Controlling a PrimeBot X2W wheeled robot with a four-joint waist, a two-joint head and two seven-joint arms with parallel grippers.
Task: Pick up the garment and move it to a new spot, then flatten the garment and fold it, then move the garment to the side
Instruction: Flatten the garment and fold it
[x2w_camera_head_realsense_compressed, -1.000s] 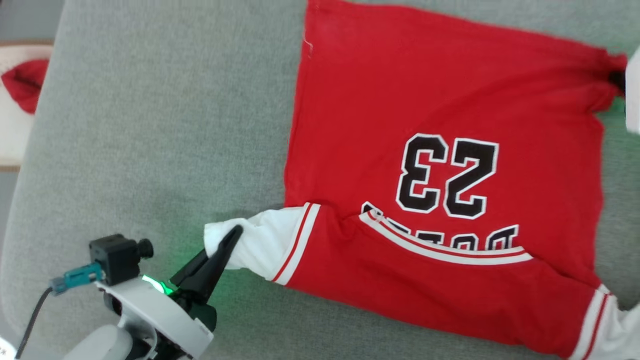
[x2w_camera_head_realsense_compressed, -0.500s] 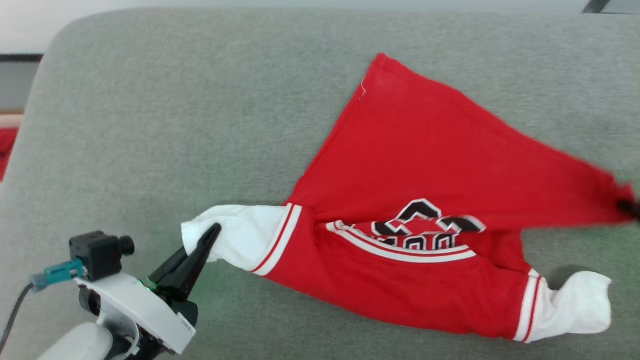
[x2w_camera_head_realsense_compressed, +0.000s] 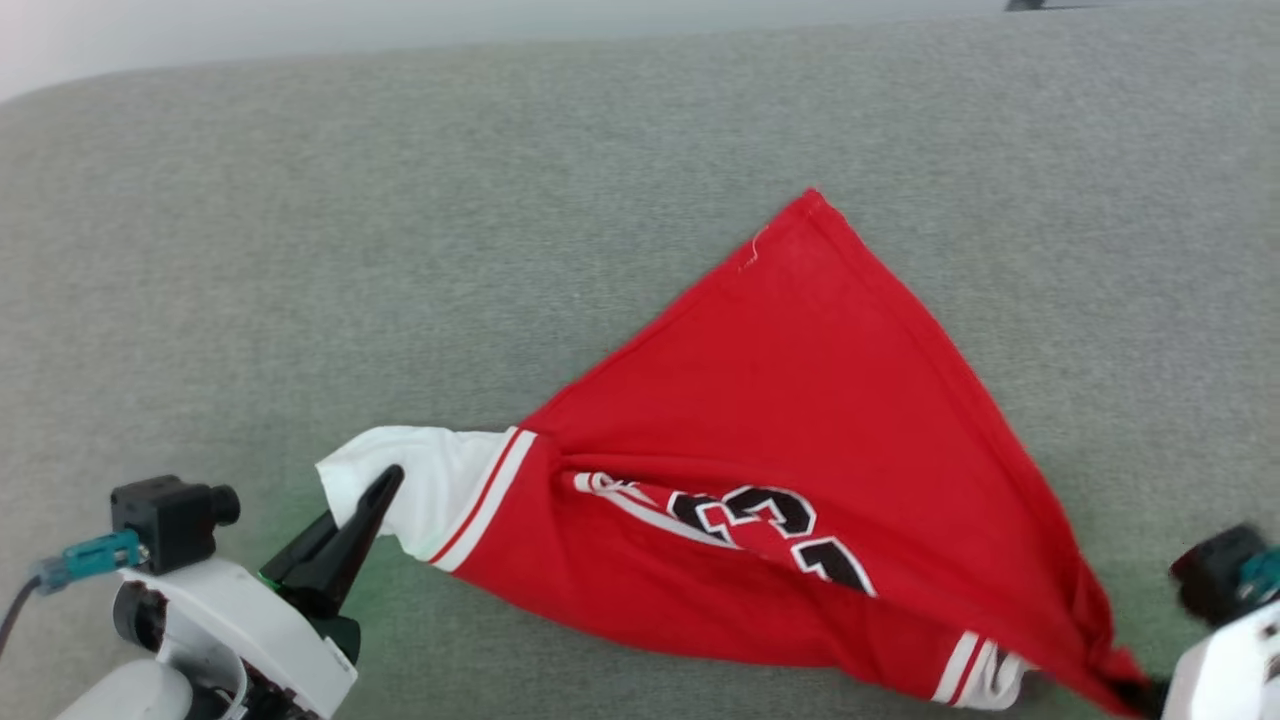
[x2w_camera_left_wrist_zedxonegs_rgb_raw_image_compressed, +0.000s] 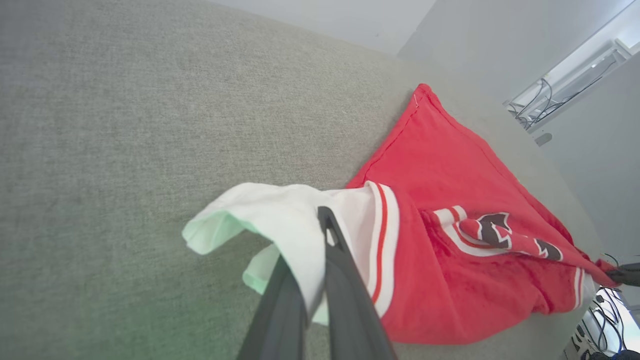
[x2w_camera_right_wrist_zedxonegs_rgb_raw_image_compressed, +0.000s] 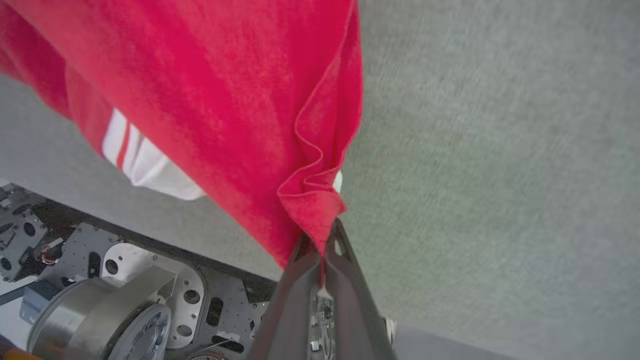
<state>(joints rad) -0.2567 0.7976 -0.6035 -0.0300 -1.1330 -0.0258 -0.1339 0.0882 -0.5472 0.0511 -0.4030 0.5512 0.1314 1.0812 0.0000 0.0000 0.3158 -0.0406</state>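
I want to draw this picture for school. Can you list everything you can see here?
shirt: one, red with white sleeves and a black number, lying on the cushion, pulled into a triangle
cushion: one, grey, under the shirt
left gripper: one, dark, shut on a white sleeve
right gripper: one, dark, shut on a red corner of the shirt
wrist cameras: two, black, one on each arm
robot base: one, grey metal, below the cushion's edge
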